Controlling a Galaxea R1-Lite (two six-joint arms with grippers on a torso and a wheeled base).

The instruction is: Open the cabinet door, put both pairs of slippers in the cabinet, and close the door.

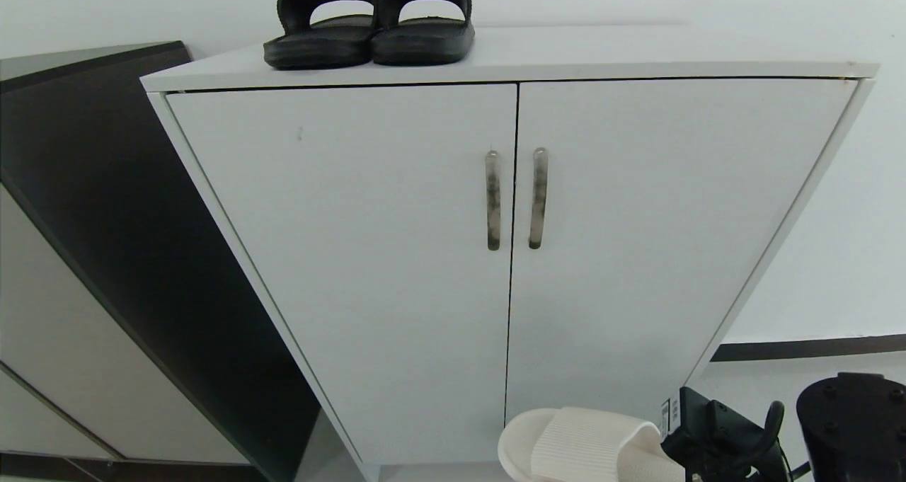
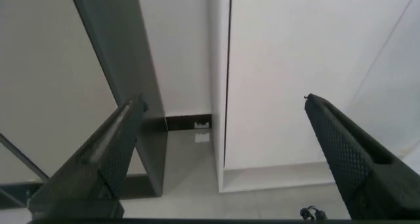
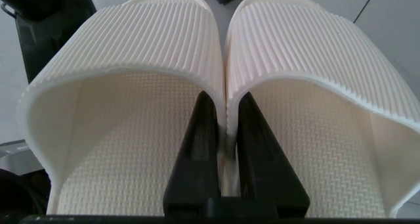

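In the head view the white cabinet (image 1: 396, 255) stands with both doors (image 1: 354, 241) closed, and its two handles (image 1: 492, 199) sit either side of the middle seam. The pair of black slippers (image 1: 368, 29) rests on the cabinet top, high above and well apart from the right gripper (image 1: 683, 436). That gripper is low in front of the right door, carrying the cream slippers (image 1: 573, 443). In the left wrist view the left gripper (image 2: 224, 104) is spread wide with nothing between its fingers (image 2: 111, 158). Beyond it are the cabinet's lower corner (image 2: 295, 66), a dark panel (image 2: 125, 66) and the floor (image 2: 190, 184). In the right wrist view the right gripper (image 3: 226, 152) is drawn narrow, one finger (image 3: 200, 152) inside each cream slipper (image 3: 131, 66), pinching their touching inner walls together.
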